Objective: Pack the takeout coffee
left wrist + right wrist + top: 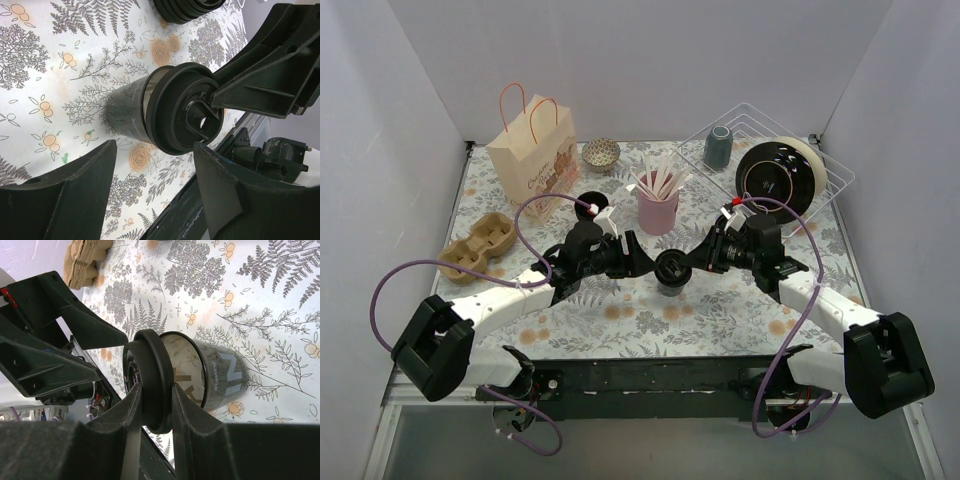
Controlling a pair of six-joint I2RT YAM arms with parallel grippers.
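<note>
The takeout coffee cup (671,272) is a small see-through grey cup standing mid-table; it shows in the left wrist view (125,112) and the right wrist view (222,375). My right gripper (154,397) is shut on the rim of its glossy black lid (150,375) and holds the lid at the cup's mouth, with a gap showing between lid and rim. The lid also shows in the left wrist view (177,112). My left gripper (155,167) is open just left of the cup, its jaws apart and touching nothing. The two grippers (638,256) (698,262) face each other across the cup.
A paper bag (532,150) stands at the back left, a cardboard cup carrier (478,247) in front of it. A lidless black cup (592,203), a patterned bowl (602,154) and a pink cup of stirrers (658,205) stand behind. A wire rack (825,195) holds a grey-blue tumbler (717,147) and black dishes (775,175).
</note>
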